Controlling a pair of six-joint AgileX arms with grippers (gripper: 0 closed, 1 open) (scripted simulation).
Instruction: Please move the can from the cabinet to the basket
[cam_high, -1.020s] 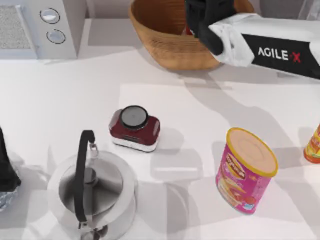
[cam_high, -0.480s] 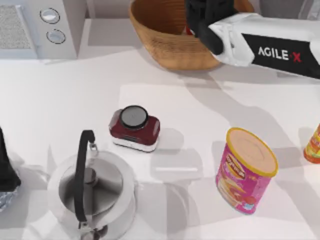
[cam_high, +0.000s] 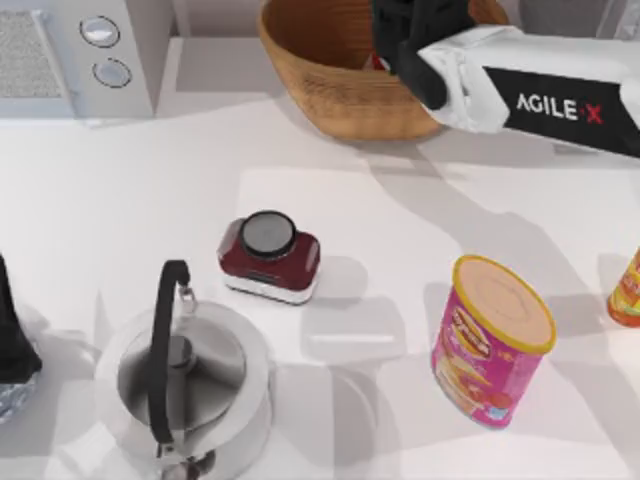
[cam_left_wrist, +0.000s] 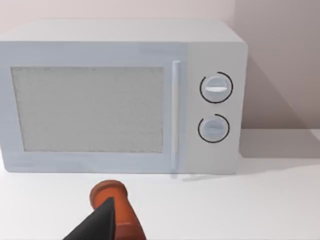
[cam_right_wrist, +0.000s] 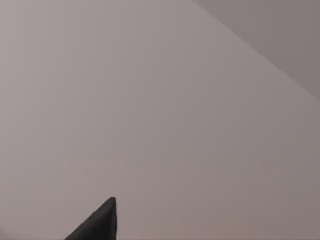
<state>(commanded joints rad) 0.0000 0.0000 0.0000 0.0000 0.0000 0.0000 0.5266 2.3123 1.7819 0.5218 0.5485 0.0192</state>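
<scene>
The wicker basket (cam_high: 330, 95) stands at the back middle of the table. My right gripper (cam_high: 405, 45) hangs over the basket's right half, its black body covering what is under it. A sliver of red (cam_high: 375, 62) shows at the gripper's edge inside the basket. It looks like the can, which is mostly hidden, and I cannot tell whether it is held. What looks like the cabinet's edge shows at the back right corner, behind the right arm. My left gripper (cam_high: 10, 345) is parked at the table's left edge.
A white microwave (cam_high: 70, 55) fills the back left corner. A dark red jar with a black lid (cam_high: 270, 255) sits mid-table, a steel kettle (cam_high: 185, 385) at front left, a pink canister (cam_high: 492, 340) at front right, and an orange container (cam_high: 628, 290) at the right edge.
The right arm has stayed in place over the basket. Nothing has moved.
</scene>
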